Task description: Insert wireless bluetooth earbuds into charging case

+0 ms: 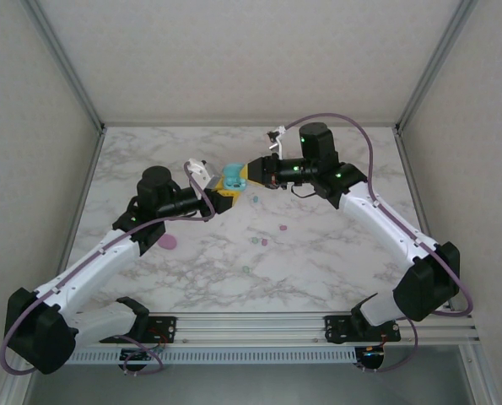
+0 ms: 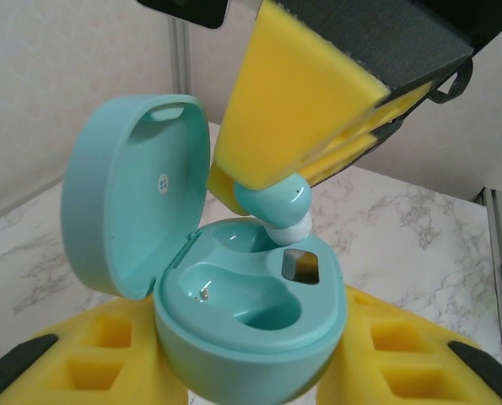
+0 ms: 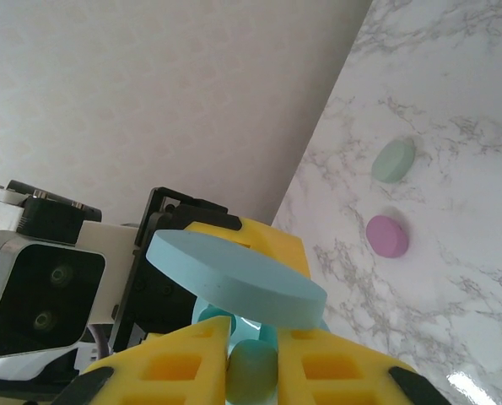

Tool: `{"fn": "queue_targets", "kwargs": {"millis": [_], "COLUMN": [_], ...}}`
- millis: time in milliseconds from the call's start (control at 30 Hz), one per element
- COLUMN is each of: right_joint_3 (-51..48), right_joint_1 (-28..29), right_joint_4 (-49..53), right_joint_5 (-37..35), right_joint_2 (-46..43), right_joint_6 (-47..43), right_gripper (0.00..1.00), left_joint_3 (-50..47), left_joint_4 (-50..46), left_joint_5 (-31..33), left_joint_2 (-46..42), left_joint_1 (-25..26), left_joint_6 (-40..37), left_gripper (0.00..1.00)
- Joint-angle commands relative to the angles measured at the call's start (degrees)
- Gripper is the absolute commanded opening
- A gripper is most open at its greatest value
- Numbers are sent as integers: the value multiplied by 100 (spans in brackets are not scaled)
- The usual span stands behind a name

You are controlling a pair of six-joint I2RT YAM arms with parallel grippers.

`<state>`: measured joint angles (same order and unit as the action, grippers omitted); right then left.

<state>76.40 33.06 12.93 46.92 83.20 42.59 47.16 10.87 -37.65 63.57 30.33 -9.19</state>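
My left gripper [image 1: 224,193] [image 2: 251,359] is shut on the base of a cyan charging case [image 2: 249,314] [image 1: 231,178], held above the table with its lid [image 2: 134,196] [image 3: 234,275] open. Both moulded slots show, and the near one [image 2: 251,299] holds nothing. My right gripper [image 1: 250,171] [image 3: 252,359] is shut on a cyan earbud [image 2: 273,202] [image 3: 253,371]. The earbud's white tip touches the rim of the far slot. Small loose discs lie on the marble: some pink [image 1: 283,226], some mint [image 1: 265,241].
A pink oval case [image 1: 168,242] [image 3: 387,236] lies on the table by the left arm, with a mint green oval case [image 3: 394,160] beyond it. Grey walls with metal frame posts enclose the marble table [image 1: 335,270] on three sides.
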Motion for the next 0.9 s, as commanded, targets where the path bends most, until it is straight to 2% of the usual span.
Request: {"fn": "queue_targets", "kwargs": {"millis": [0,533,867], "right_joint_3": [86,-205,-41], "right_joint_1": [74,155,164], "right_joint_4": [29,-633,142], "right_joint_5": [-204,-528,-621], "right_joint_2": [-155,-346,-297], "right_joint_6": [-147,-53,-633], "right_gripper": [18,18,20], "left_joint_3": [212,243,251], "left_joint_4": [416,482,521], "left_joint_5": [-230,-233,-208], "left_joint_2": [-20,42,38], "left_joint_1": [61,87,90], "left_joint_6": [94,190,208], "left_gripper": [29,29,29]}}
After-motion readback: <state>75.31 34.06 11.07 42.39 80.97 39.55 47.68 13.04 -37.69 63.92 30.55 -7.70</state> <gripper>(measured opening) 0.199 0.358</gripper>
